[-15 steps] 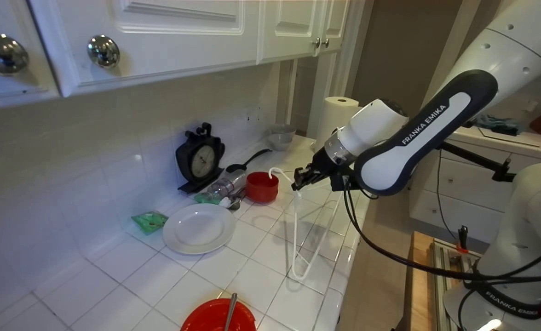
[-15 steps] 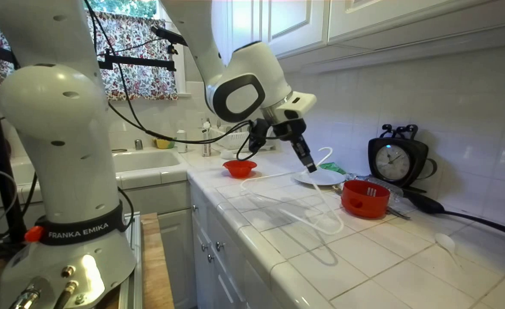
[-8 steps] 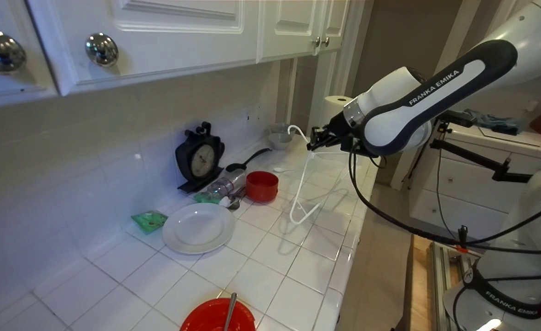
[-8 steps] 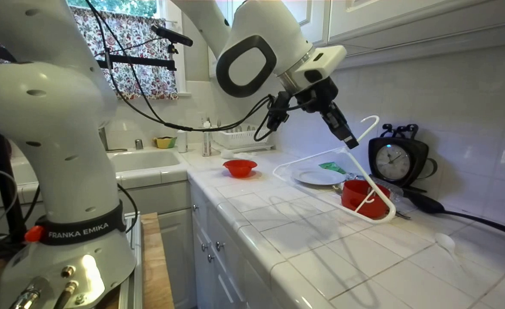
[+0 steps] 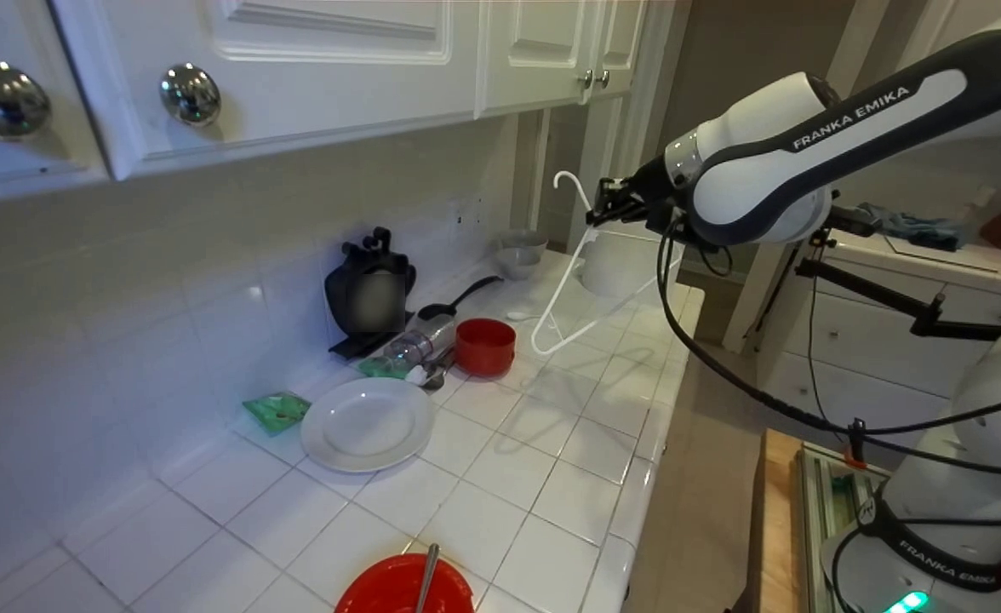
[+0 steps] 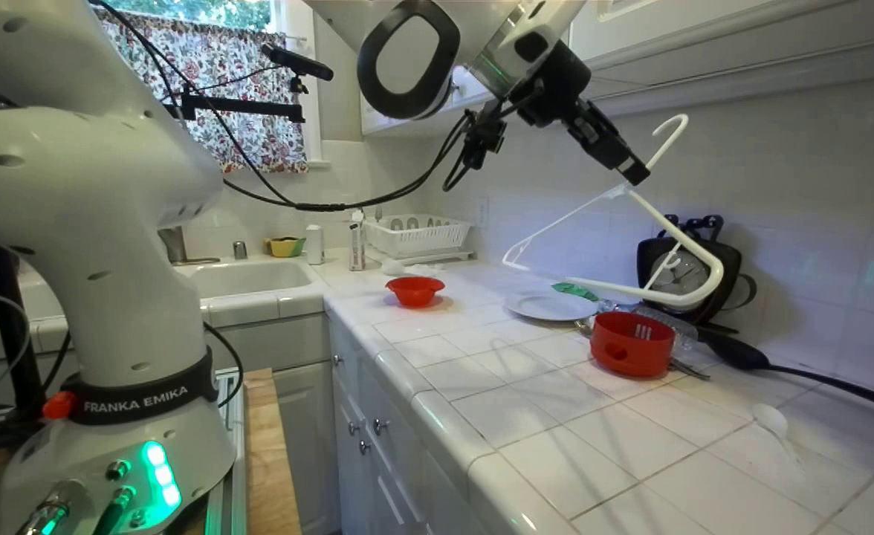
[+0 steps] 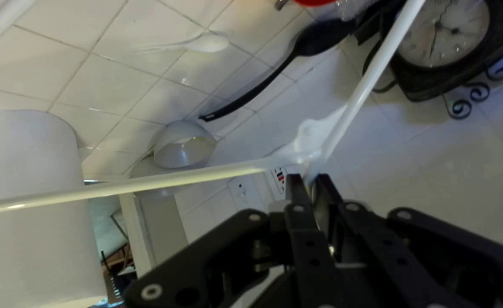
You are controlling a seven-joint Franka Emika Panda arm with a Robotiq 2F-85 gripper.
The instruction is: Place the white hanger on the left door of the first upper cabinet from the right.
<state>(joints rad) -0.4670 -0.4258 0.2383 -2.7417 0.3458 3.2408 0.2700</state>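
Observation:
My gripper is shut on the white hanger at the neck below its hook. In an exterior view the gripper holds the hanger tilted, well above the counter, hook up. In the wrist view the hanger's arms spread from the fingertips; the gripper hides part of the neck. The left door belongs to the first upper cabinet from the right, a narrow raised-panel pair with its right door. The door is shut, up and back from the hanger.
A wide cabinet door with a shiny knob is nearer in an exterior view. A paper towel roll stands behind the hanger. On the counter are a red pot, white plate, black clock, black spoon and red bowl.
My gripper has risen and carried the hanger up, toward the paper towel end of the counter. The hanger's bottom bar is now higher above the counter. The base light has turned green.

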